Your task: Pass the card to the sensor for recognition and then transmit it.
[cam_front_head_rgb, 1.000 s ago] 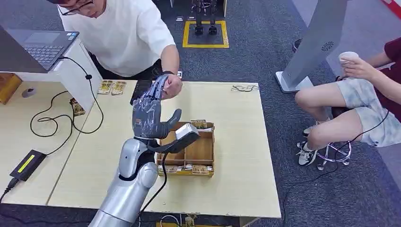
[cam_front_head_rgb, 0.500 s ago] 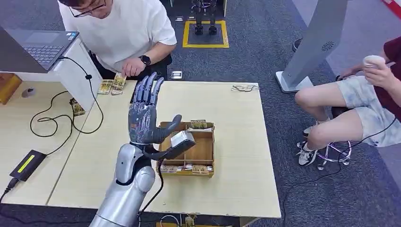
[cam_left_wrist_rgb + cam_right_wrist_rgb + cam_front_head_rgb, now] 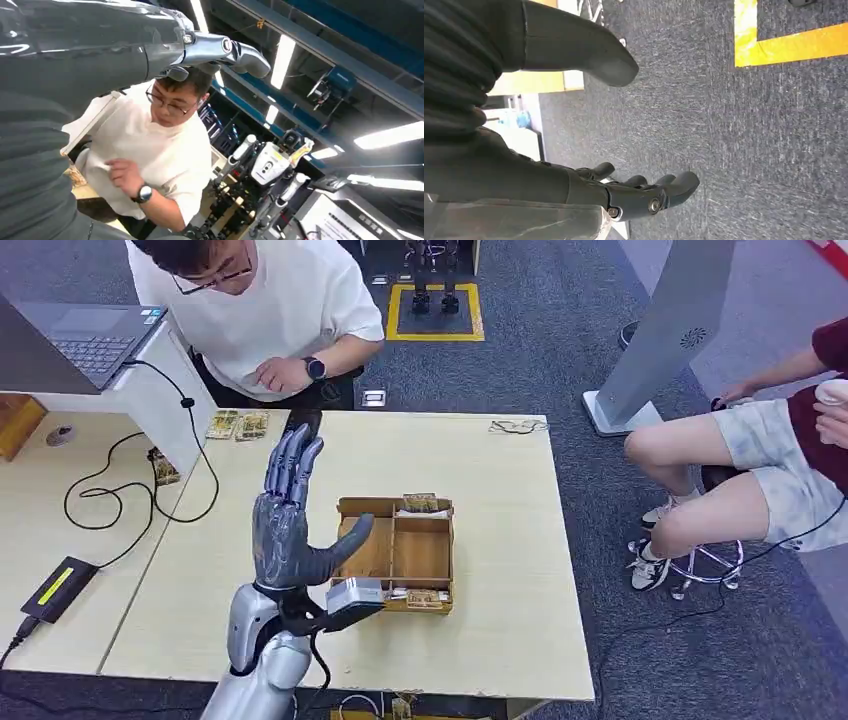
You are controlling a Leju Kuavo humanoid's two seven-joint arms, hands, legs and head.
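Observation:
My left hand (image 3: 285,525) stands raised over the table with palm upright and fingers spread, holding nothing. In the left wrist view its fingers (image 3: 220,50) point toward the person in a white shirt (image 3: 165,145). Small cards (image 3: 237,424) lie in a short row at the table's far edge, near that person's hand (image 3: 278,376). A black flat sensor (image 3: 304,418) sits just behind my fingertips, partly hidden by them. A wooden compartment box (image 3: 440,555) with more cards (image 3: 420,502) stands right of my hand. My right hand (image 3: 589,185) hangs over grey carpet, fingers loose and apart, empty.
A laptop (image 3: 85,335) on a white stand sits at the far left, with black cables (image 3: 120,495) and a power brick (image 3: 57,588) on the adjoining table. A seated person (image 3: 760,455) is off to the right beside a grey kiosk base (image 3: 665,340).
My left hand has drawn back toward me and slightly higher. The person's hand, which met my fingertips a second ago, went to the cards at the far edge and then pulled back.

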